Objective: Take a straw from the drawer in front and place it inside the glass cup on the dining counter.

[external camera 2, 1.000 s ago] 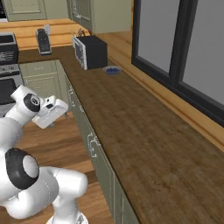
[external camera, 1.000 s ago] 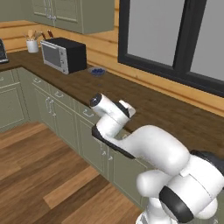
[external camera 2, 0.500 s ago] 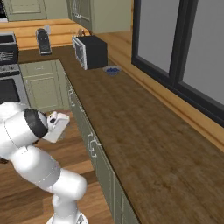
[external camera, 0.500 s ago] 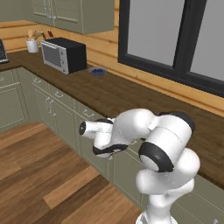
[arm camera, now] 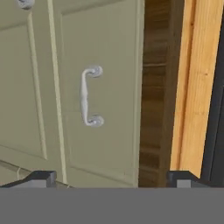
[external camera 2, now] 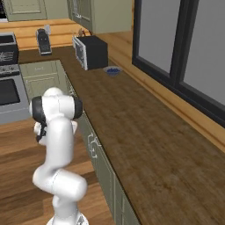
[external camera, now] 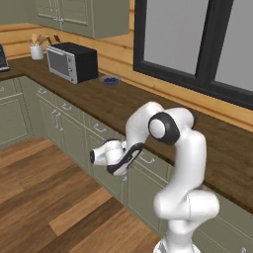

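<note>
The sage-green drawer (arm camera: 103,100) faces my hand, shut, its curved silver handle (arm camera: 87,97) standing on end because the hand view is rolled. My gripper (arm camera: 111,178) is open, one dark fingertip (arm camera: 41,177) on each side at the bottom, and nothing lies between them. From the left base view the gripper (external camera: 127,165) hangs low, close in front of the drawer front (external camera: 154,167) just under the worktop edge. The straw is hidden. The glass cup and the dining counter are out of view.
A dark wood worktop (external camera: 148,106) runs above the cabinets, carrying a black microwave (external camera: 71,62), a small blue bowl (external camera: 109,80) and a utensil holder (external camera: 35,51). A stove (external camera 2: 9,88) stands at the far left. Wood floor (external camera: 44,197) lies open behind the arm.
The arm has swung down from worktop height to the front of the drawers, and the hand has turned toward the cabinet face. The jaws have stayed open.
</note>
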